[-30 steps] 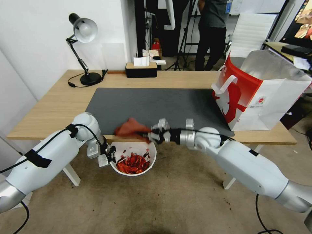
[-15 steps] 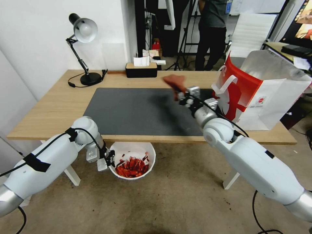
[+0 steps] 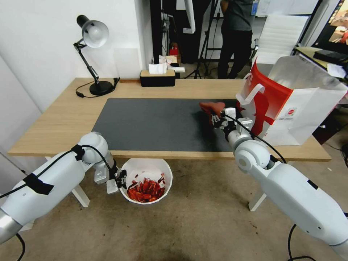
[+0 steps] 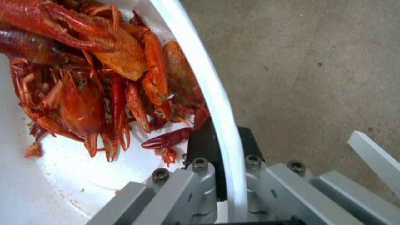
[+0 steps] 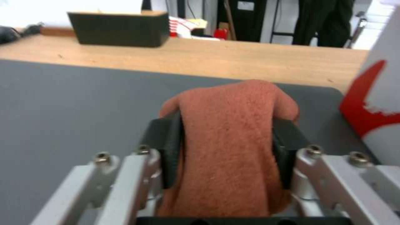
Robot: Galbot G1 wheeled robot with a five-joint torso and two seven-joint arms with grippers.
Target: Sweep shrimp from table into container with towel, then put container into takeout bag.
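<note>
The light is bright and even, and the desk [image 3: 65,119] throws a soft shadow on the floor under its front edge. The head view bends straight lines near its edges, and the foil inside the takeout bag [image 3: 290,108] shines pale. In the right wrist view the towel [image 5: 233,140] looks soft and blurred, and the room behind it is out of focus.

The container [image 3: 146,180], a round white bowl with deep plain sides, hangs upright below the worktop's [image 3: 65,119] near edge, above the floor. The shrimp [image 3: 145,190], glossy red-orange and curled, lie heaped inside toward its 6 o'clock wall. The takeout bag [image 3: 290,108], white with red print and foil lining, stands open at the worktop's 3 o'clock end.
</note>
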